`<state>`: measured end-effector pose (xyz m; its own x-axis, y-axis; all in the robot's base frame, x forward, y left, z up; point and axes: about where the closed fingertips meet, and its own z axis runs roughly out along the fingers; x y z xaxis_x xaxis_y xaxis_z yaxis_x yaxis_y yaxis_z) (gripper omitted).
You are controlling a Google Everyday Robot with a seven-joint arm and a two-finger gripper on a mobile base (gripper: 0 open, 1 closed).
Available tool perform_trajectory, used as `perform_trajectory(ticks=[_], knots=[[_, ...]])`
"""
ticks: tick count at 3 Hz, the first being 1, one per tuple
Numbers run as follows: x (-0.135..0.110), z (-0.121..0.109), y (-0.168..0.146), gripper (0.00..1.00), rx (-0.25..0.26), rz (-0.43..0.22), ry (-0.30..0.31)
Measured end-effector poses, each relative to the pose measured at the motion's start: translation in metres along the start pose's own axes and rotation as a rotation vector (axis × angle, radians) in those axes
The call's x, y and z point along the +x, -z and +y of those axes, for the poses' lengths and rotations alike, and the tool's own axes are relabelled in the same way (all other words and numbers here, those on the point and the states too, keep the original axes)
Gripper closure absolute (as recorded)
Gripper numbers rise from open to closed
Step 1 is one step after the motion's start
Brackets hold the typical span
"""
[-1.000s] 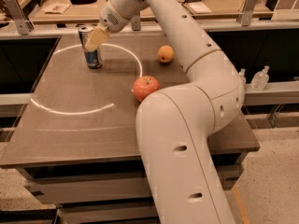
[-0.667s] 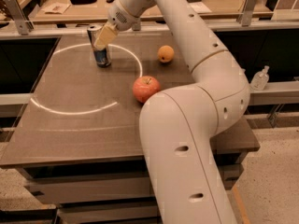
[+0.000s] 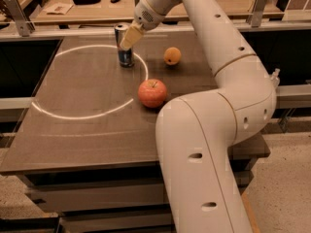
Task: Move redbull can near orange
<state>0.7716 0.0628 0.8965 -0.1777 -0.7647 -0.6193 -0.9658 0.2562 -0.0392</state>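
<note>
The redbull can [image 3: 124, 45], a slim silver can with a blue lower band, stands upright at the far middle of the table. My gripper [image 3: 129, 36] is closed around its upper part, with a pale finger [image 3: 131, 36] across the can's front. The orange [image 3: 172, 56], small and yellow-orange, lies to the right of the can, with a stretch of table between them.
A red apple [image 3: 152, 92] lies nearer the front, below and between can and orange. My white arm [image 3: 228, 81] arches over the table's right side. The dark table [image 3: 73, 130] has a bright ring of light. A cluttered bench stands behind it.
My gripper has carried the can to the right, closer to the orange. The orange and the apple have not moved.
</note>
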Motion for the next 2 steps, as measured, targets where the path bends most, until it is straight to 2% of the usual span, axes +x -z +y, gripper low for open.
perform_trajectory(ticks=[1, 2], knots=[[0.0261, -0.0116, 0.0153, 1.0, 0.027, 0.018, -0.033], [0.0259, -0.0116, 0.0158, 1.0, 0.027, 0.019, -0.033]])
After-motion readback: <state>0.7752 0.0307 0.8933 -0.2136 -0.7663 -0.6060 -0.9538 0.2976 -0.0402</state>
